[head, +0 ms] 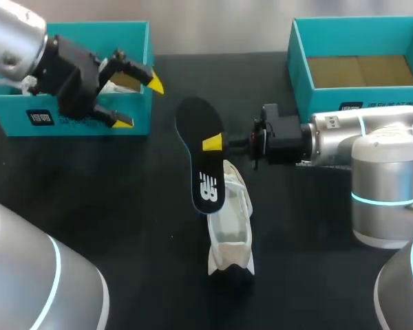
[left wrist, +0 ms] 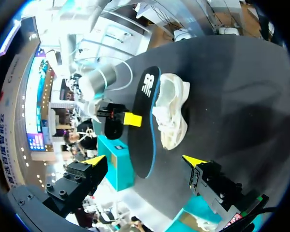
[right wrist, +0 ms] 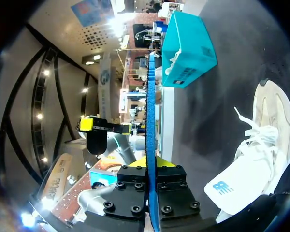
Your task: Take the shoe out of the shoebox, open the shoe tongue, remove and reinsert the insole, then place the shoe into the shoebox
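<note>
- Black table [head: 124,206] holds a soft white shoe [head: 231,237].
- Right gripper [head: 212,143] pinches the thin insole [head: 208,185] by its side; it looks light and bendy.
- Left gripper [head: 139,103] hangs wide open.

Black table [head: 124,206]: plain dark top, runs across the whole scene. Far left on it sits a teal box [head: 10,117], upright, top open, no lid on. Dark label [head: 40,117] on its near wall, toward the left end. Something white [head: 110,88] lies inside at the right end, mostly hidden, can't tell what it is.
</note>
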### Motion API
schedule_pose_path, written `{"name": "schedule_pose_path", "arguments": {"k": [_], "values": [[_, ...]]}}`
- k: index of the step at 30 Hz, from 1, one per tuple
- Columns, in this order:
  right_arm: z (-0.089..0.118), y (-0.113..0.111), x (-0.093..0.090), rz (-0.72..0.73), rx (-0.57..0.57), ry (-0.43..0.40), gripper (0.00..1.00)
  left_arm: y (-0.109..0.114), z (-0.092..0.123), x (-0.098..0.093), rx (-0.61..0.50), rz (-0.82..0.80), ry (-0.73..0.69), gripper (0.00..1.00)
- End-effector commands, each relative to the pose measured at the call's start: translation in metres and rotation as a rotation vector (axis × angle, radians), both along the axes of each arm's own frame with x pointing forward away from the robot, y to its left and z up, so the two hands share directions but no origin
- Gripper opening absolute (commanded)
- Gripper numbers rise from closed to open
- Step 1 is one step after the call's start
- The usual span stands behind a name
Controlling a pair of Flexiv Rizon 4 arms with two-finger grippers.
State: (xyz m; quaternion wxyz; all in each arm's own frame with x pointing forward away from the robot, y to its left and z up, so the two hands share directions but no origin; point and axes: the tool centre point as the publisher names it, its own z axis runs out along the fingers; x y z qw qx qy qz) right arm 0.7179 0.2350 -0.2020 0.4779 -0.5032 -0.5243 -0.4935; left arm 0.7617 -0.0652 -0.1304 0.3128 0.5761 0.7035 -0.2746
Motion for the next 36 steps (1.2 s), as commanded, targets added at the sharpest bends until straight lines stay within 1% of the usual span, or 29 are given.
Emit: {"name": "schedule_pose_path", "arguments": {"k": [1, 10, 11, 12, 13, 14, 19, 21, 26, 31, 36], "values": [[0.0, 0.002, -0.001, -0.003, -0.001, 0.0, 0.0, 0.009, -0.005, -0.007, -0.631, -0.016, -0.128, 1.0], [0.0, 0.002, -0.001, -0.003, -0.001, 0.0, 0.0, 0.009, -0.005, -0.007, -0.631, -0.016, -0.128, 1.0], [0.0, 0.002, -0.001, -0.003, -0.001, 0.0, 0.0, 0.003, -0.013, -0.009, -0.644, -0.032, -0.121, 1.0], [0.0, 0.002, -0.001, -0.003, -0.001, 0.0, 0.0, -0.002, -0.02, -0.011, -0.644, -0.019, -0.145, 1.0], [0.0, 0.002, -0.001, -0.003, -0.001, 0.0, 0.0, -0.005, -0.024, -0.012, -0.642, -0.014, -0.142, 1.0], [0.0, 0.002, -0.001, -0.003, -0.001, 0.0, 0.0, -0.007, -0.028, -0.013, -0.666, -0.014, -0.151, 1.0], [0.0, 0.002, -0.001, -0.003, -0.001, 0.0, 0.0, -0.014, -0.039, -0.012, -0.695, -0.005, -0.152, 1.0], [0.0, 0.002, -0.001, -0.003, -0.001, 0.0, 0.0, -0.016, -0.043, -0.012, -0.732, -0.007, -0.146, 1.0], [0.0, 0.002, -0.001, -0.003, -0.001, 0.0, 0.0, -0.029, -0.057, -0.011, -0.746, 0.009, -0.134, 1.0], [0.0, 0.002, -0.001, -0.003, -0.001, 0.0, 0.0, -0.041, -0.061, -0.009, -0.765, 0.014, -0.158, 1.0], [0.0, 0.002, -0.001, -0.003, -0.001, 0.0, 0.0, -0.054, -0.062, -0.008, -0.739, 0.01, -0.2, 1.0]]}}
